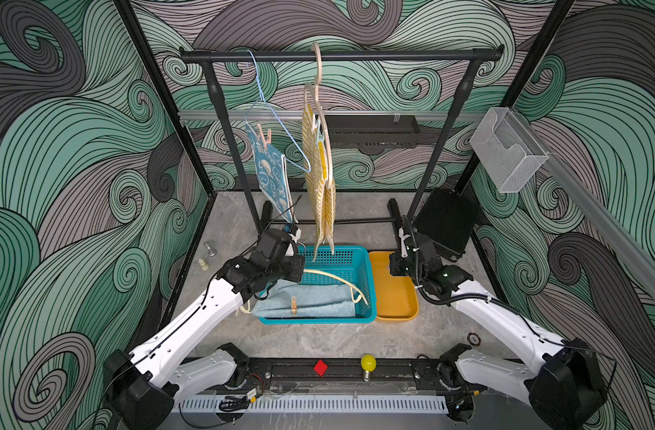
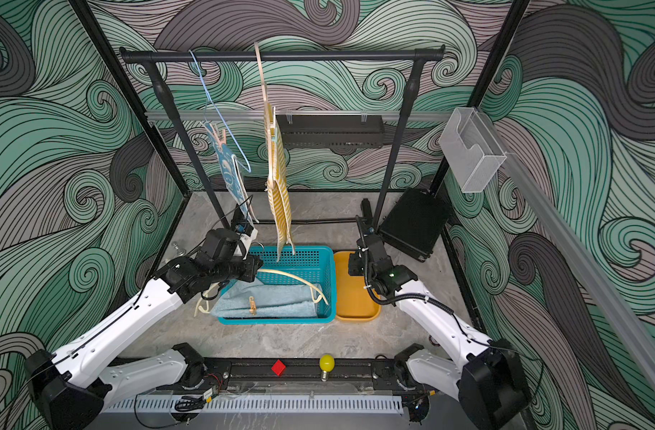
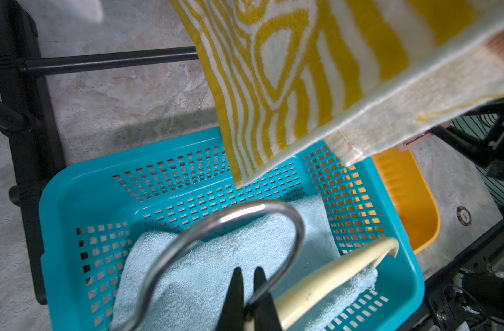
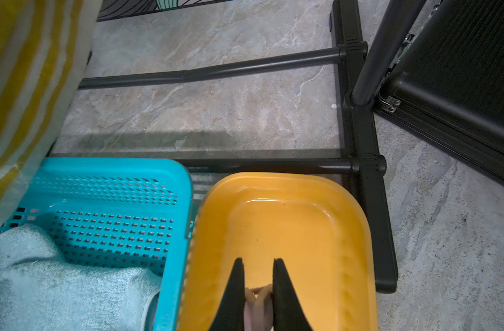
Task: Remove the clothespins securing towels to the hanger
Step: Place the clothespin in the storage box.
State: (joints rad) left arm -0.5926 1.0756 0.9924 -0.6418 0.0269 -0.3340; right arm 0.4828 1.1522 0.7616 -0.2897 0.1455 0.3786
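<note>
In the left wrist view my left gripper (image 3: pixel 248 270) is shut on a cream hanger (image 3: pixel 331 275) at the base of its metal hook (image 3: pixel 230 217), over the pale-blue towel (image 3: pixel 205 266) in the teal basket (image 3: pixel 73 195). An orange clothespin (image 1: pixel 293 306) lies on that towel. My right gripper (image 4: pixel 258 260) is shut on a pink clothespin (image 4: pixel 258 301) above the yellow tray (image 4: pixel 288 217). On the rack, pink and orange clothespins (image 1: pixel 264 137) clip the teal bunny towel (image 1: pixel 273 175) to a blue wire hanger (image 1: pixel 281 126). A pale teal clothespin (image 1: pixel 320 138) holds the yellow striped towel (image 1: pixel 320 193).
The black rack's rail (image 1: pixel 355 56) and its floor bars (image 4: pixel 216 70) stand behind the basket. A black case (image 1: pixel 445 223) leans at the back right. A red cube (image 1: pixel 320 367), a yellow bulb (image 1: pixel 368 363), a poker chip (image 1: pixel 474 339) and chess pieces (image 1: pixel 208 250) lie around.
</note>
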